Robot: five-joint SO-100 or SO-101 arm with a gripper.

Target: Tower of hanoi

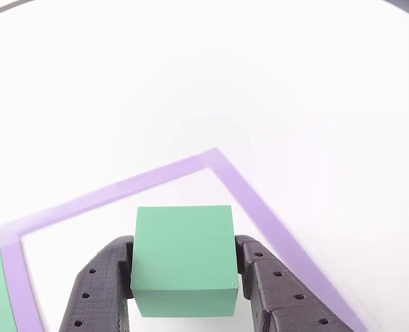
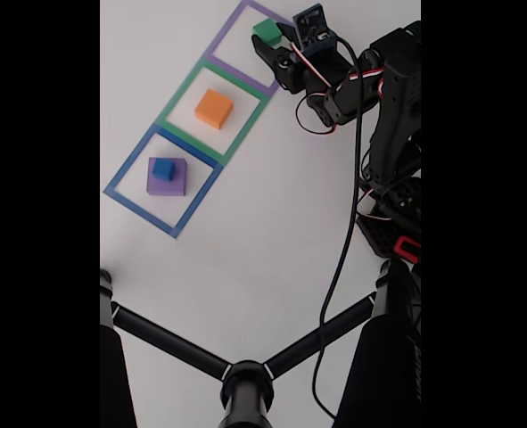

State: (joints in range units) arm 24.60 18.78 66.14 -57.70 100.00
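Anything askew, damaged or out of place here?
Nothing stands out. The claw holds the green block squarely over the purple outline; the blue block sits on the purple block, the orange block alone.

One camera is riding just behind the claw, looking forward and down at the white surface from very close. The fixed view is looking steeply down from far above. Both are taking in the green block and purple taped outline.

Taped outlines (three), black tripod
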